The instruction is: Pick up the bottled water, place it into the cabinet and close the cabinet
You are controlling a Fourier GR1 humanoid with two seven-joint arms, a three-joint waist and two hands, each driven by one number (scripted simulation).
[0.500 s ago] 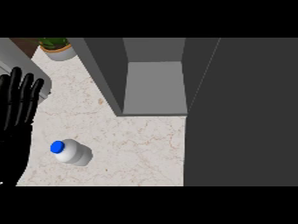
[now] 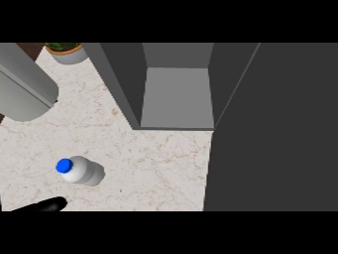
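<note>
Bottled water (image 2: 80,170) sits on the tabletop (image 2: 157,163) beside the left hand (image 2: 39,205), whose open-or-closed state cannot be told.

Surface (image 2: 164,163) bare between bottled water (image 2: 80,170) and open cabinet (image 2: 177,99); cabinet door (image 2: 281,129) walls off right side.

left hand (image 2: 36,206) lower — nearly out, forearm (image 2: 14,82) out

I am looking down on a kitchen: a pale, veined stone countertop (image 2: 160,161) is spreading below me, a grey cabinet (image 2: 175,99) is standing open on it, and a small potted plant (image 2: 67,51) is sitting at its far corner.
</note>
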